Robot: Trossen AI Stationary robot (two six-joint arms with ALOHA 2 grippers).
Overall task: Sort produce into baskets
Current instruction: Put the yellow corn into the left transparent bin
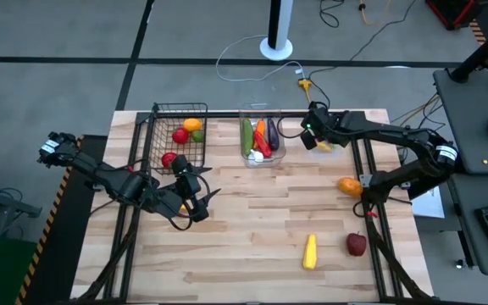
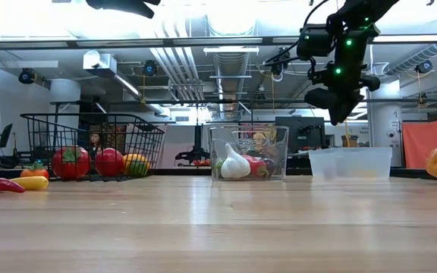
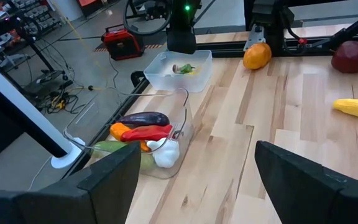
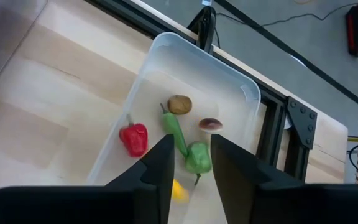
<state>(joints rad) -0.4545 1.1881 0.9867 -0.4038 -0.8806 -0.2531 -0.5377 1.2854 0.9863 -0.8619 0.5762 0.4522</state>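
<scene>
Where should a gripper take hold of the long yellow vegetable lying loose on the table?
Across the middle of the yellow vegetable, coming straight down from above. It lies flat and elongated on the table, clear of the red apple beside it, so jaws set across its narrow width should likely close cleanly.

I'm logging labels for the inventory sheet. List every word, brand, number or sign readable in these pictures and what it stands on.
None can be read.
The wire basket, the two clear bins and the produce carry no visible lettering.
The white patch on the left arm and the one on the right arm are too small to read.
The picture behind the taller bin in the low view shows no legible text.
</scene>
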